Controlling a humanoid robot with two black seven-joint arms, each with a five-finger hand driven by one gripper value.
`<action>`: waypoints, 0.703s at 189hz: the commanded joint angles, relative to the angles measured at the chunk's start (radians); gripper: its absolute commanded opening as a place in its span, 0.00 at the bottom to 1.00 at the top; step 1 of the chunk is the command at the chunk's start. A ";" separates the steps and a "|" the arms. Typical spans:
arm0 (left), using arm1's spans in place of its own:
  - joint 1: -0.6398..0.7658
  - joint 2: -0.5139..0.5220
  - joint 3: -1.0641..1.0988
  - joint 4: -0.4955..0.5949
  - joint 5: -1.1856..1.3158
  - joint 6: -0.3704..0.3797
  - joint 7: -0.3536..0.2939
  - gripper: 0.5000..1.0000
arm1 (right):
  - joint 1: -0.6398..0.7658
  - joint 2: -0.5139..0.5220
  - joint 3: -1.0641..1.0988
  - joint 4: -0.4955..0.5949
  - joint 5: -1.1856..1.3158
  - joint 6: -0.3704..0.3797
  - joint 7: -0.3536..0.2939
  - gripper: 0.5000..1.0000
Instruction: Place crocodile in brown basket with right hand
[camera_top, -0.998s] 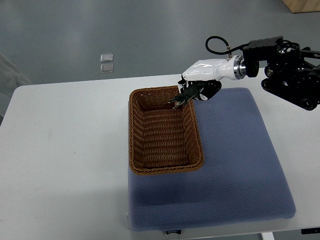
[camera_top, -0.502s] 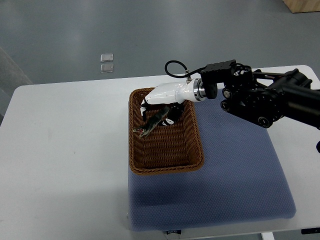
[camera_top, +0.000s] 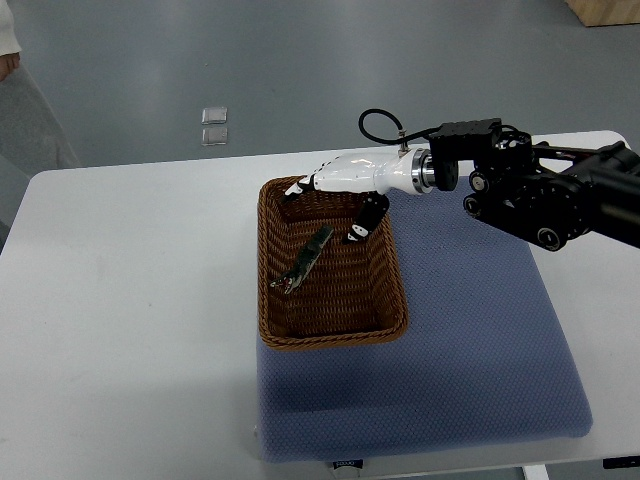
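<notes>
Seen from the top view, the brown basket (camera_top: 333, 263) serves as the landmark: it stands on the far-left part of a blue padded mat (camera_top: 470, 340), which in turn lies on a white table (camera_top: 130, 330). Inside the basket, the crocodile (camera_top: 304, 260) lies on the woven floor, a slim dark-green shape set diagonally, its upper end toward the basket's far right and its lower end toward the left wall. Nothing touches it.

Above the basket's far rim hangs the right hand (camera_top: 335, 195), white-shelled with dark fingertips, its arm (camera_top: 530, 185) coming in from the picture's right edge across the far side of the mat. The fingers (camera_top: 362, 222) are spread and hold nothing; one dark-tipped finger points down over the basket's far right corner, others reach toward the far left corner. The hand is clear of the crocodile, which lies below and nearer than it.

Beyond the table, far left of the basket, two small pale squares (camera_top: 213, 126) sit on the grey floor.
</notes>
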 joint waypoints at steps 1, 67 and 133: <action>0.000 0.000 0.000 0.000 0.000 0.001 0.000 1.00 | 0.011 -0.037 0.011 0.002 0.083 0.019 -0.004 0.80; 0.000 0.000 0.000 0.000 0.000 -0.001 0.000 1.00 | -0.034 -0.129 0.011 0.000 0.650 0.091 -0.130 0.80; 0.000 0.000 0.000 0.000 0.000 -0.001 0.000 1.00 | -0.097 -0.184 0.011 -0.043 1.405 0.122 -0.332 0.83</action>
